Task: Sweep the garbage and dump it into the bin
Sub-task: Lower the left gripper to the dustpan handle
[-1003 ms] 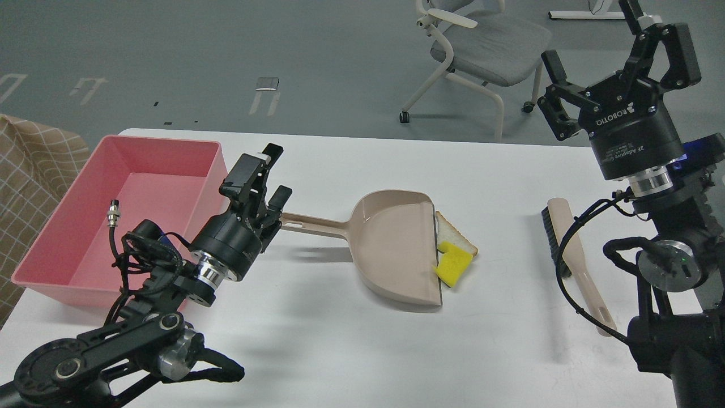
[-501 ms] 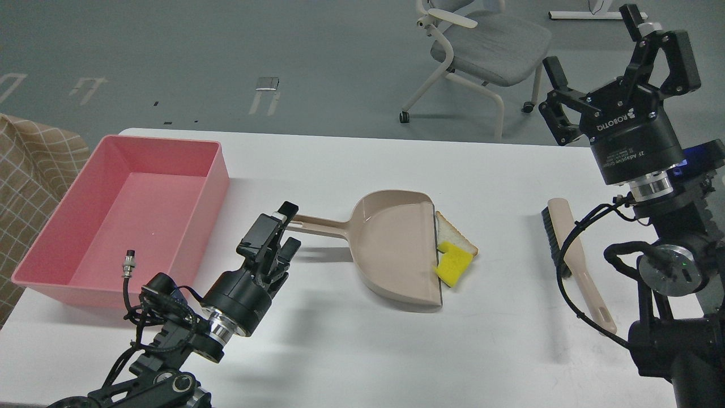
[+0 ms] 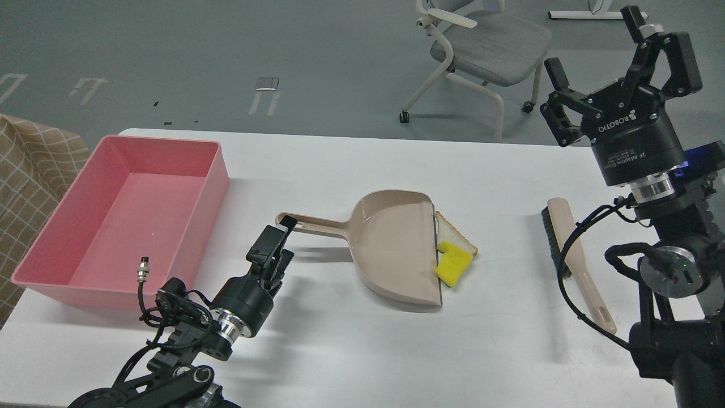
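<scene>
The brown-crusted bread triangle (image 3: 453,231) and yellow notched sponge block (image 3: 453,264) are lodged at the beige plastic dustpan (image 3: 393,249) lip at three o'clock, ready for sweeping; the pink plastic tub (image 3: 122,218) is parked at nine o'clock on the white worktop (image 3: 351,340) for dumping; the left hand (image 3: 276,245), empty, opening unclear, is set near the pan's handle; the right hand (image 3: 617,54) is spread wide, empty, above the beige brush (image 3: 572,255).

left hand (image 3: 280,243) low, right hand (image 3: 612,62) raised, spread

Bin (image 3: 51,226): pink, plain walls. Dustpan (image 3: 391,249): beige. Bread slice (image 3: 453,232): white, brown crust. Sponge block (image 3: 453,264): bright yellow. Brush (image 3: 575,263): beige handle, black bristles. Worktop (image 3: 351,351): white. Both claws, left (image 3: 278,242) and right (image 3: 614,56): black. Cloth (image 3: 25,164) at left: tan, white grid.
</scene>
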### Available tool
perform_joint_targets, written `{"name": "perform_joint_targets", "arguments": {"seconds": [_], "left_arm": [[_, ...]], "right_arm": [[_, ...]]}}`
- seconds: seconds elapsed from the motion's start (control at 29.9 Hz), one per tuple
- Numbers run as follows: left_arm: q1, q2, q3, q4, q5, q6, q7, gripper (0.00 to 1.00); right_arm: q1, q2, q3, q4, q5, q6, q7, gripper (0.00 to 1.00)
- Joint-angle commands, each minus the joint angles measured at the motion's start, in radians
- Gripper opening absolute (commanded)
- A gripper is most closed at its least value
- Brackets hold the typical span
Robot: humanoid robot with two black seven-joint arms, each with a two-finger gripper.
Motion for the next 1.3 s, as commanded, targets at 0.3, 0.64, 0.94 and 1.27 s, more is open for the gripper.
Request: {"name": "perform_joint_targets", "arguments": {"seconds": [0.3, 0.64, 0.94, 1.27], "left_arm": [[-0.023, -0.055, 0.006, 0.041, 0.000, 0.000, 0.000, 0.98], [-0.091, -0.132, 0.044, 0.164, -0.002, 0.000, 0.000, 0.98], [-0.129, -0.178, 0.049, 0.259, -0.003, 0.000, -0.003, 0.98], [-0.166, -0.180, 0.049, 0.294, -0.003, 0.000, -0.006, 0.98]], "right_arm": [[0.000, 0.000, -0.001, 0.001, 0.000, 0.000, 0.000, 1.00], [-0.004, 0.000, 0.009, 0.001, 0.000, 0.000, 0.000, 1.00], [-0.016, 0.000, 0.022, 0.002, 0.000, 0.000, 0.000, 1.00], [-0.016, 0.000, 0.026, 0.001, 0.000, 0.000, 0.000, 1.00]]}}
